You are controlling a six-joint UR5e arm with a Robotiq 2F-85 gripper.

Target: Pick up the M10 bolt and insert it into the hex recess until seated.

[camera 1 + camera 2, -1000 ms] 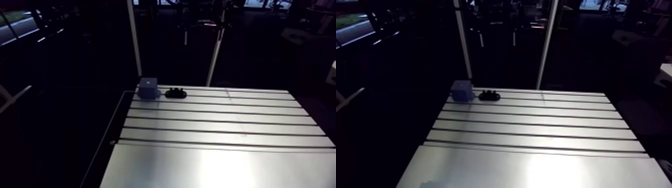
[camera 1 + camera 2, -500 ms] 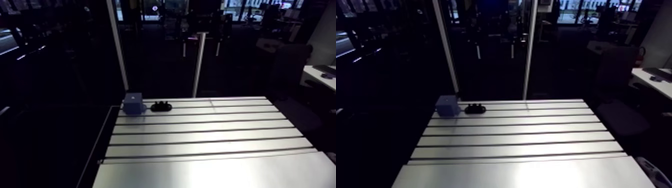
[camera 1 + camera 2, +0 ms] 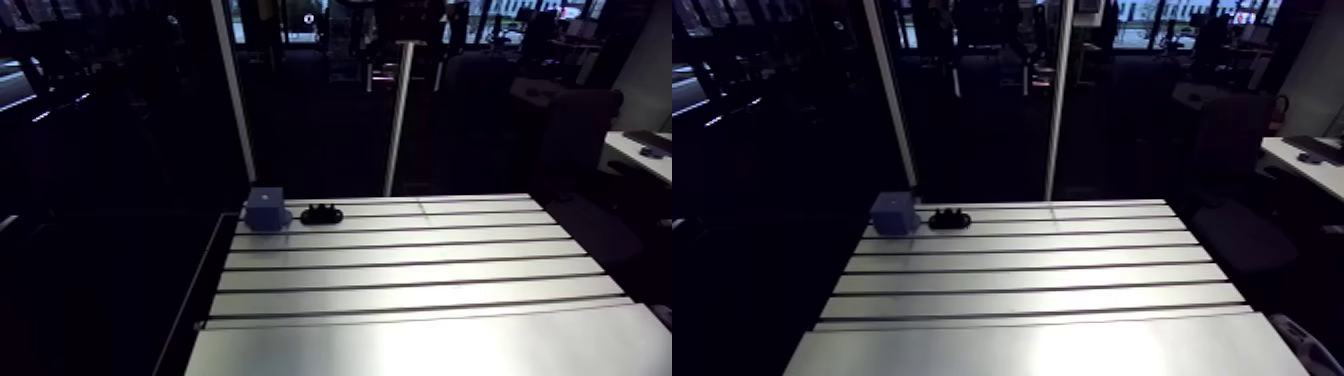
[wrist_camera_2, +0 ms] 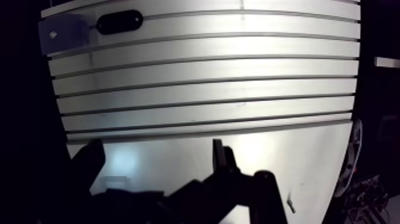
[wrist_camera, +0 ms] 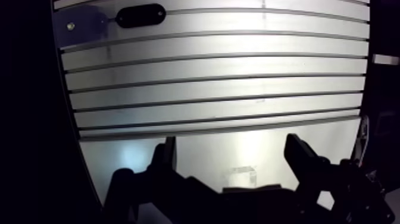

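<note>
Blue cube (image 3: 266, 208), low black lumpy piece (image 3: 322, 213) just beside it

The slotted aluminium table (image 3: 420, 270) runs in long grooved strips, with a smooth plain plate along its near edge. At the far left corner sits a small blue block (image 3: 266, 208). Just beside it lies a low, lumpy black piece (image 3: 322, 213).

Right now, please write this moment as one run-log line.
pincer: open, empty, above table | blue block: far corner | black part: beside blue block
</note>
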